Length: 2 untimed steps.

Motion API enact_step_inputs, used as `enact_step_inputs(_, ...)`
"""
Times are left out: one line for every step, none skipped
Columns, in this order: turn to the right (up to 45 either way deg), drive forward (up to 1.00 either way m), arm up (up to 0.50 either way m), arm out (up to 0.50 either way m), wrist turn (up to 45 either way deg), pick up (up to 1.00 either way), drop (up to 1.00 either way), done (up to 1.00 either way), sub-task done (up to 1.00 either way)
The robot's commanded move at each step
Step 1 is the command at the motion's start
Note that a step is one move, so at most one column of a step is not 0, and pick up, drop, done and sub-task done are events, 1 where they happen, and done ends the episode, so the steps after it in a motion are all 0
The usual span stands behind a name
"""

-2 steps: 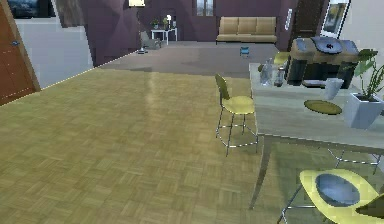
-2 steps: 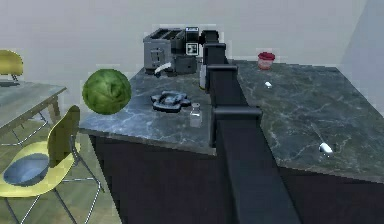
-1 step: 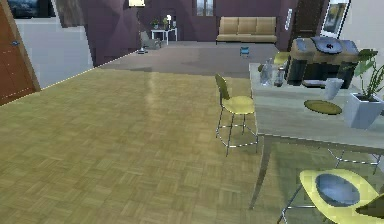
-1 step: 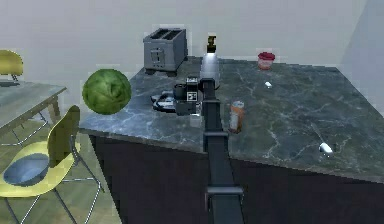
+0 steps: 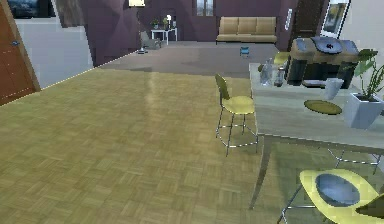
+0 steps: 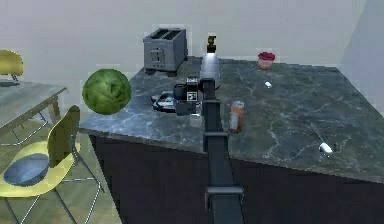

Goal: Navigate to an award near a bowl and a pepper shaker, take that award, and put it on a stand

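Brown shaker (image 6: 237,117) well nearer than toaster (image 6: 165,48) | gripper (image 6: 162,101) in front of toaster, whether it holds anything cannot be told | likely award (image 6: 211,44) just beside toaster: judged best to realign, then extend slowly past shaker.

Soft, even light fills the near room. A pale sheen streaks the wooden floor (image 5: 150,100) just left of the yellow chair (image 5: 237,105); well beyond the chair, the purple-walled far room lies noticeably dimmer.
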Motion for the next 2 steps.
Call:
enact_step_inputs(0.0,0.0,0.1,0.0,0.0,0.0,0.0,0.0,0.0)
enact_step_inputs(0.0,0.0,0.04,0.0,0.0,0.0,0.0,0.0,0.0)
